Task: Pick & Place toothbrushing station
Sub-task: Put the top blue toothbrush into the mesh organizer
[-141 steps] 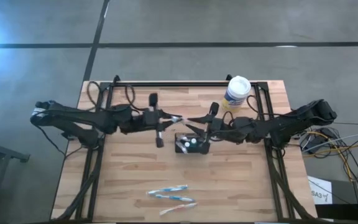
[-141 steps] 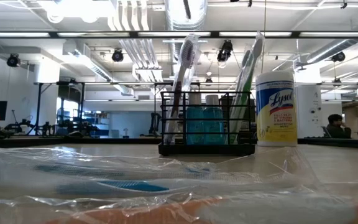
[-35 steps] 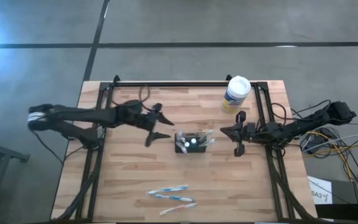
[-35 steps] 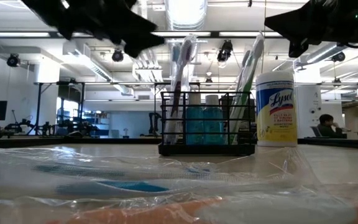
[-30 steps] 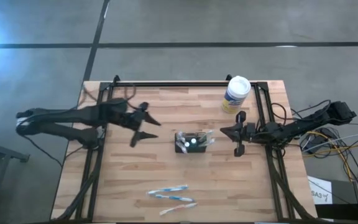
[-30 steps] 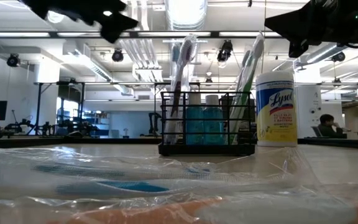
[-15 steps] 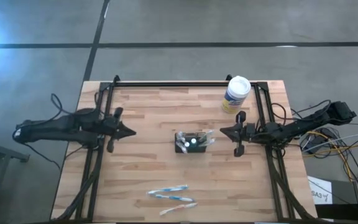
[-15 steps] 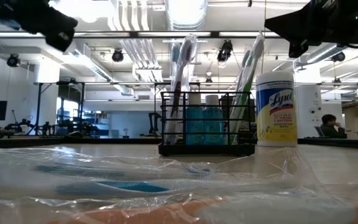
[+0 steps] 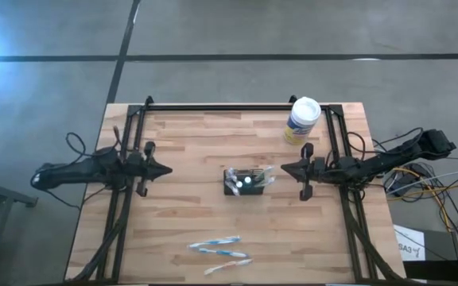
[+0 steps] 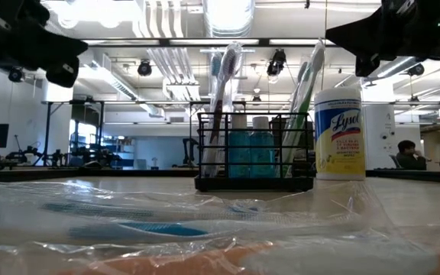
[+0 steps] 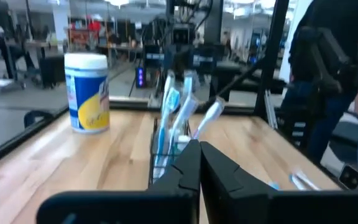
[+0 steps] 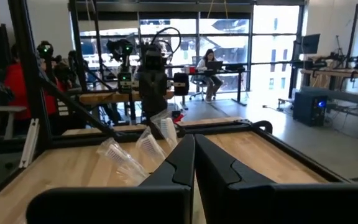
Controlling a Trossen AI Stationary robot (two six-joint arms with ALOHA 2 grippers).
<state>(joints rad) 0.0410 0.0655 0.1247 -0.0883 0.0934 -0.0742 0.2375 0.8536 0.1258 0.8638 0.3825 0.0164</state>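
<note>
High view | toothbrushing station table centre | left gripper 9 o'clock, right gripper 3 o'clock, jaws closed, empty

We can read just one brand — "Lysol", in dark blue script on the yellow-and-white label of the white-lidded canister standing at the far side of the surface. Smaller print sits under that word, but we cannot make it out. Down at the corner of the high view, a white tag on the floor beside the surface shows characters that look like "SA3" — we cannot be sure of them.
</note>
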